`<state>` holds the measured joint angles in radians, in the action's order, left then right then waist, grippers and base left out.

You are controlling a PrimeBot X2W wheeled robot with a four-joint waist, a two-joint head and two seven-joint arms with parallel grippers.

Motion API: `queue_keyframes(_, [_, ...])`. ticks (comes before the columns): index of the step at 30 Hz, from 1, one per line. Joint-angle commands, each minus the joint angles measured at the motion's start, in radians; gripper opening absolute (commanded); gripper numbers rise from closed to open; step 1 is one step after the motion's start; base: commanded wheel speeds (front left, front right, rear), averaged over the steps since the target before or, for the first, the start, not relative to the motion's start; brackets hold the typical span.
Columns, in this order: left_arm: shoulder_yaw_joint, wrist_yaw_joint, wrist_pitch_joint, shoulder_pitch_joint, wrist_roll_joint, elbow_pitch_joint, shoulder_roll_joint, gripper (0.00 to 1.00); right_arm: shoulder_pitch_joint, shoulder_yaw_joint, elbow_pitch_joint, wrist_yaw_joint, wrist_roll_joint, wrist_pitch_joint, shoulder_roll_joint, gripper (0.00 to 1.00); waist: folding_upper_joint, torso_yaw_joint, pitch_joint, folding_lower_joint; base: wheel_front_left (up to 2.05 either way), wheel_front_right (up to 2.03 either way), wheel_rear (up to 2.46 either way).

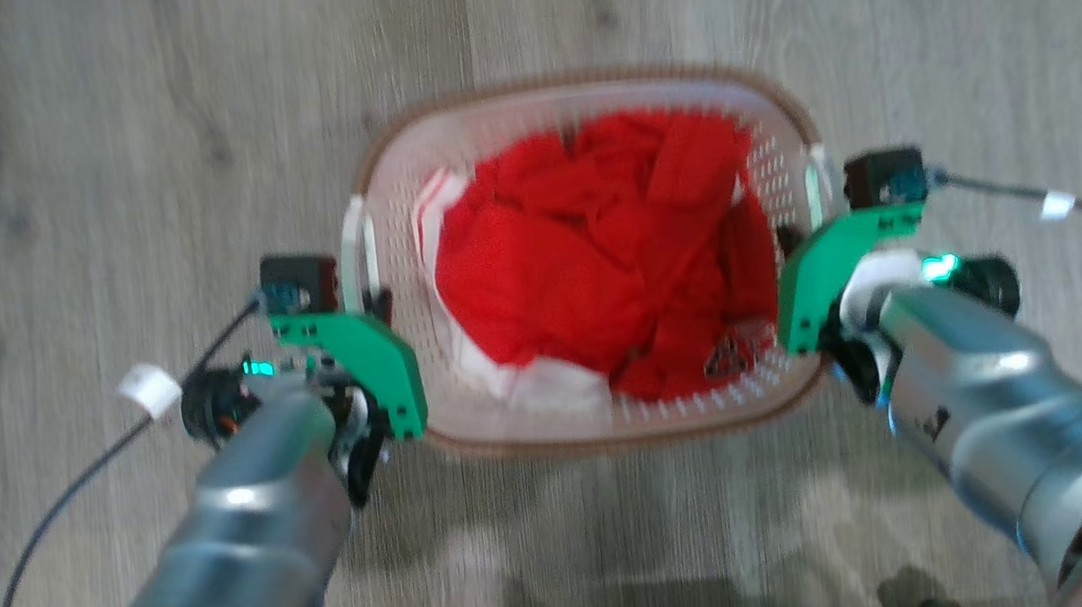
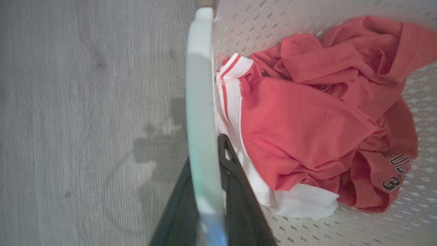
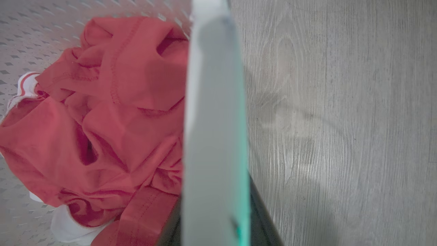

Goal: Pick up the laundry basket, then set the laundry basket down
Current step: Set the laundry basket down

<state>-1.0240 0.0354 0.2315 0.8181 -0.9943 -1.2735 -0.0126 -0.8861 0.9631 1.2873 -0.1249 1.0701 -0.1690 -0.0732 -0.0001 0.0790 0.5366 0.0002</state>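
- At each side handle (image 2: 201, 102), our left gripper (image 2: 206, 152) and right gripper (image 3: 215, 201) pinch the laundry basket (image 1: 773, 168) (jaws astride).
- We move both arms level, lest it tilt.

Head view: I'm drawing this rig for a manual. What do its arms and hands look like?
The left forearm and right forearm are rounded silver-grey shells. Each wrist carries a bright green plate, a black camera box and a teal light. A black cable with a white tag trails from each. The left hand and right hand have dark fingers.
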Motion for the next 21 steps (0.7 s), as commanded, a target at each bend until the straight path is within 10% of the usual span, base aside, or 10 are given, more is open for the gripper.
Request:
queue_keyframes(1, [0.014,-0.023,0.021,0.058,0.015,0.002,-0.04,0.0,-0.012,-0.002,0.003,-0.006,-0.034,-0.014,-0.017,0.0,0.0001,0.011,0.117,-0.0002,0.0,0.0,0.0])
queue_keyframes(21, [-0.013,-0.092,0.029,0.192,0.005,0.099,-0.038,0.0,-0.112,-0.196,0.003,-0.006,-0.246,-0.024,-0.017,0.0,0.0001,0.036,0.314,-0.0002,0.0,0.0,0.0])
